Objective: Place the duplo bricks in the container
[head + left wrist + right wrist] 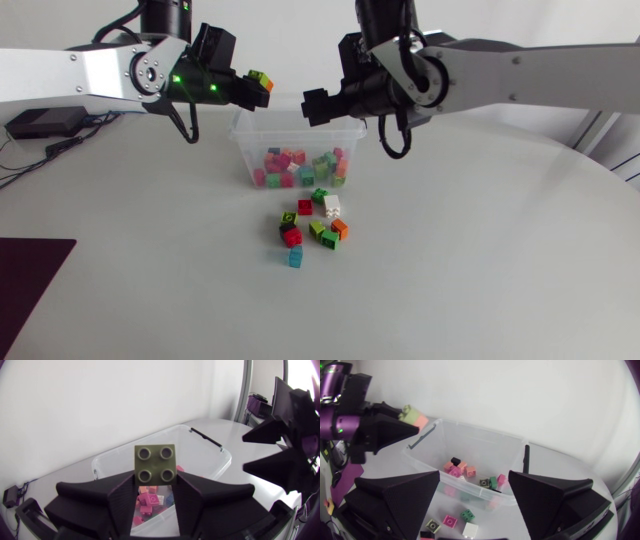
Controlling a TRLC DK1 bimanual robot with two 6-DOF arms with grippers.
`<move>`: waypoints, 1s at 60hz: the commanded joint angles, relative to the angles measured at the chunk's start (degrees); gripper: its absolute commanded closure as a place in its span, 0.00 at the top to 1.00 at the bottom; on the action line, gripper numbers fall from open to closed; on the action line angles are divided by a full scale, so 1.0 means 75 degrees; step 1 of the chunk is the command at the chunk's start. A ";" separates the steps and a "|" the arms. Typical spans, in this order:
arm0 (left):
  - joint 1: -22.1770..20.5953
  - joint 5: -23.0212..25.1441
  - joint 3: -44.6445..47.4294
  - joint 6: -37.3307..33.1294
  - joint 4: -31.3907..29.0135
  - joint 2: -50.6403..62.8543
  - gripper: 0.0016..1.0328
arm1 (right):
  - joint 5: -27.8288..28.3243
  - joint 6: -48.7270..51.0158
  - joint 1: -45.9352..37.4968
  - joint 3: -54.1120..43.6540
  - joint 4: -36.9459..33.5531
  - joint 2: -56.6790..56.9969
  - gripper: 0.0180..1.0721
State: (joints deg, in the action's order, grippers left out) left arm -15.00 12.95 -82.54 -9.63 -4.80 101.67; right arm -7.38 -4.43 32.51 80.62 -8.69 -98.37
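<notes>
Left gripper is clamped on a green and an orange brick stuck together, raised by the container's left rear corner. The open bin lies just ahead and below. Right gripper is spread wide, empty, over the rear rim. Loose bricks lie in front.

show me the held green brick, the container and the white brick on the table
held green brick (pixel 155 463): left wrist view, middle of its studded face
container (pixel 480 444): right wrist view, bare far wall
white brick (pixel 332 206): head view, its top
</notes>
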 commanded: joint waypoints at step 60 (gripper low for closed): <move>-0.0413 -0.0320 0.1455 -0.1458 -0.2056 -0.1896 0.86 | 0.0491 0.0731 0.0235 -0.2851 -0.1068 -0.0209 0.89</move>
State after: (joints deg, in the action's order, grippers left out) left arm -17.52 10.22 -74.74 -16.75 -17.12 90.02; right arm -4.08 0.10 35.05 57.58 -15.68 -97.14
